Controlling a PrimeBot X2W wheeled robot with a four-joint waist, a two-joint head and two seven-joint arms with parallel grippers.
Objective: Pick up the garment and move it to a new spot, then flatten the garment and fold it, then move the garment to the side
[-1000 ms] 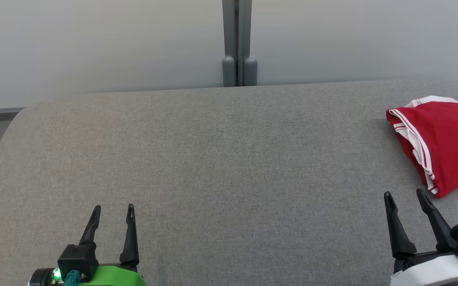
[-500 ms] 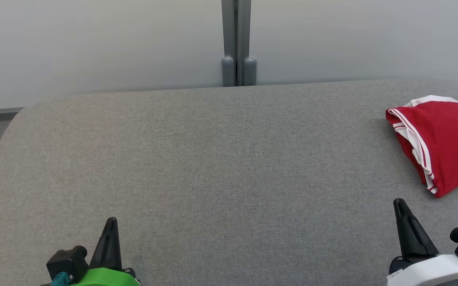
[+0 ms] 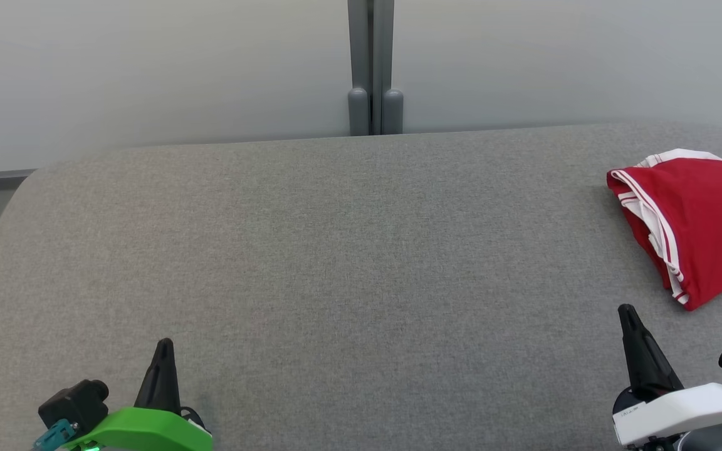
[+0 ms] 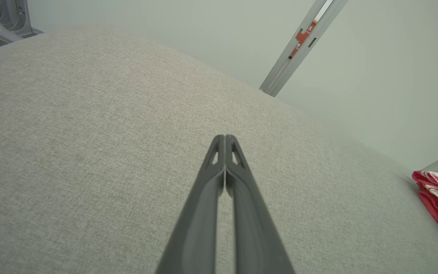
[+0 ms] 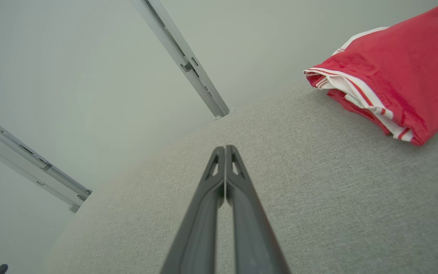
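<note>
Left gripper [image 3: 164, 348] and right gripper [image 3: 628, 314] newly closed, pointing forward, perhaps above table [image 3: 361, 250].

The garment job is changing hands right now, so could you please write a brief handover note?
Left tool: shut, empty, low over the near left of the grey table.
Right tool: shut, empty, just short of the garment, not touching it.
Garment: red with white trim, lying in a folded stack at the table's right side, partly cut off by the head view's edge.
Done: it looks folded and set aside.
Left: probably nothing; check the fold's hidden right part.
</note>
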